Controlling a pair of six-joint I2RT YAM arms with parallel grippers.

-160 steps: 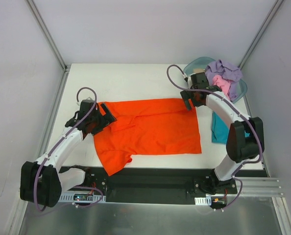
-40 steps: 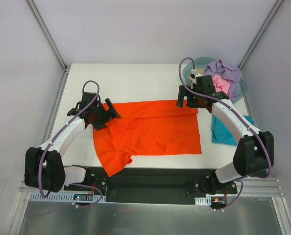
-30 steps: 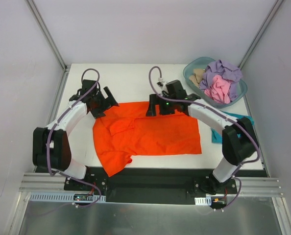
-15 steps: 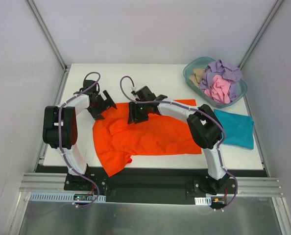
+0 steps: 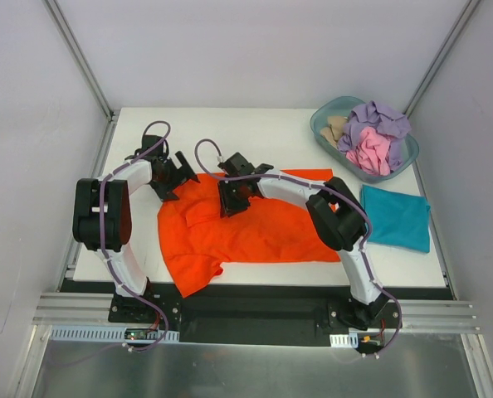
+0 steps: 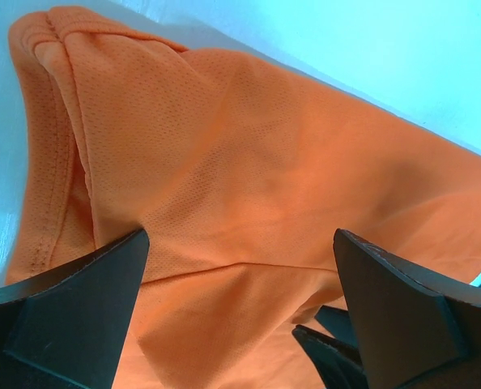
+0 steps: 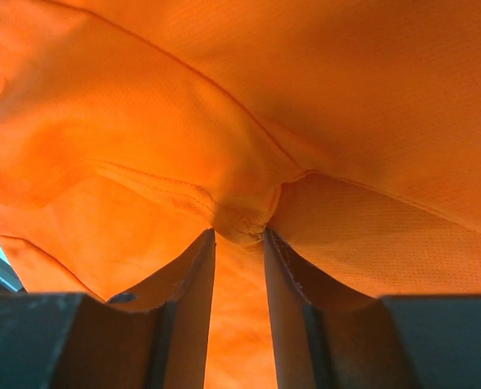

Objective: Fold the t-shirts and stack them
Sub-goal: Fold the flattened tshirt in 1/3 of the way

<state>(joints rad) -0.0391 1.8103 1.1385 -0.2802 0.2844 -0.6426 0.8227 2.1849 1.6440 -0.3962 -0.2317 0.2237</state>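
A bright orange t-shirt (image 5: 263, 232) lies spread on the white table, rumpled at its left side. My right gripper (image 5: 232, 201) reaches across to the shirt's upper left. In the right wrist view its jaws (image 7: 239, 233) stand narrow and pinch a bunched seam of the orange cloth (image 7: 346, 97). Just to its left, my left gripper (image 5: 173, 178) hovers open over the shirt's far left corner, with orange cloth (image 6: 224, 146) below its wide-apart jaws (image 6: 240, 243) and nothing between them. A folded teal t-shirt (image 5: 396, 217) lies at the table's right.
A translucent blue-green tub (image 5: 321, 124) at the back right holds lavender (image 5: 381, 116), pink (image 5: 371, 153) and beige (image 5: 336, 126) shirts. Both arms crowd the back left part of the table. The right arm stretches over the orange shirt's far edge.
My right arm swept left from beside the tub along the shirt's far edge and its jaws closed on orange cloth. My left gripper shifted slightly toward the far left corner, still open.
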